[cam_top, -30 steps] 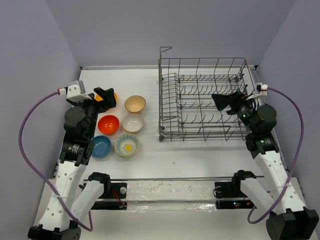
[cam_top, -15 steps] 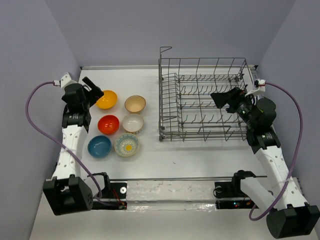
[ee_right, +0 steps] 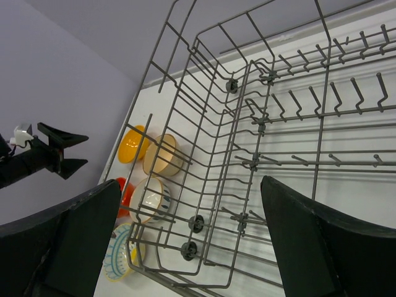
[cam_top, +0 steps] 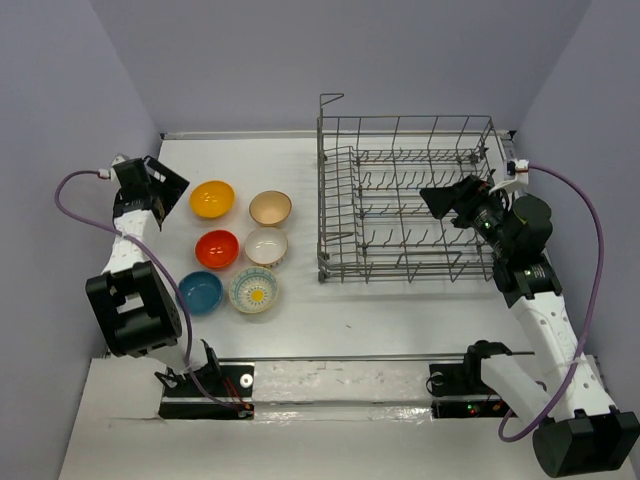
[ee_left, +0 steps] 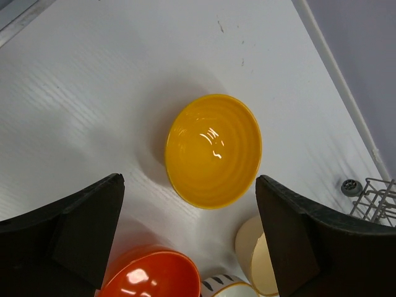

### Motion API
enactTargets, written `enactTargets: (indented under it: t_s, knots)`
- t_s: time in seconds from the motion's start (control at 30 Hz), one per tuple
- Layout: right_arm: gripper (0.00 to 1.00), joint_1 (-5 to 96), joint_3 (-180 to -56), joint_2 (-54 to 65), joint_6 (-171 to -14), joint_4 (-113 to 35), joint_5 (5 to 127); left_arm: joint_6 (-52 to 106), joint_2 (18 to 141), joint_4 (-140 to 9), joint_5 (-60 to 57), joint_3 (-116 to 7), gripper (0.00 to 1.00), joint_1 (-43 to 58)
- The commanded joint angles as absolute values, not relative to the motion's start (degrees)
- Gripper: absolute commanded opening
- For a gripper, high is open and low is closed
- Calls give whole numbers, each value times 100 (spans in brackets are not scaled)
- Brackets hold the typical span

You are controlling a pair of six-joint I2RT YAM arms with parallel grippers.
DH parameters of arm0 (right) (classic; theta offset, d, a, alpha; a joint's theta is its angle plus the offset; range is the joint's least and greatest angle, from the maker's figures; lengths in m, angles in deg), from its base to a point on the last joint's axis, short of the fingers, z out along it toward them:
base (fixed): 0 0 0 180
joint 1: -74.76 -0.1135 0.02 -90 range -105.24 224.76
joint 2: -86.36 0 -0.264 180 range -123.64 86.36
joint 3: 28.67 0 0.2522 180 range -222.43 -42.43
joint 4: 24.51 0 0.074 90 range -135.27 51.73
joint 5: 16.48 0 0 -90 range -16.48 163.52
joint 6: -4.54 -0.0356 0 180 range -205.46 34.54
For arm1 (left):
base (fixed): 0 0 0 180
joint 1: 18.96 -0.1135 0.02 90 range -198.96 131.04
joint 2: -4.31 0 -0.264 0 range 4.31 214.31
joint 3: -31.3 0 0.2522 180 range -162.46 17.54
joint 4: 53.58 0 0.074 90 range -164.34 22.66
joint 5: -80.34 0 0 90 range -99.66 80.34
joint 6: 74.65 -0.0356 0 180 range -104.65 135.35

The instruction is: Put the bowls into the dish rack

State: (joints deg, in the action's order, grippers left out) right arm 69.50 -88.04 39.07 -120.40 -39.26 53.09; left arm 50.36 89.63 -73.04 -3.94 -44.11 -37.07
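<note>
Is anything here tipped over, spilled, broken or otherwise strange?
Nothing stands out. The six bowls sit upright in a tidy group on the table, with no spill or visible damage, and the dish rack stands level beside them.

We see, left of centre, a yellow bowl (cam_top: 212, 199), tan bowl (cam_top: 270, 208), orange-red bowl (cam_top: 217, 249), white bowl (cam_top: 266, 246), blue bowl (cam_top: 200, 292) and flower bowl (cam_top: 254, 290), white with a yellow bloom; the dish rack (cam_top: 400, 262) is grey.
</note>
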Motion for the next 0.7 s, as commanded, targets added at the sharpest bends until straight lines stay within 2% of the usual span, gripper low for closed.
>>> enactTargets:
  t_s: [0.0,0.2,0.27,0.67]
  knots:
    - [100,6984,-9060,3995,-12114,-3818,5216,5060,9298,-7392,-175,-5039,95,-3716]
    - [100,6984,-9007,4056,-12115,-4011,5330,5077,9774,-7490,-236,-5180,88,-3716]
    - [100,6984,-8989,4065,-12088,-4037,5374,5103,9905,-7508,-236,-5154,82,-3716]
    - [100,6984,-9024,4092,-11983,-4169,5568,5200,10433,-7402,-236,-4987,65,-3566]
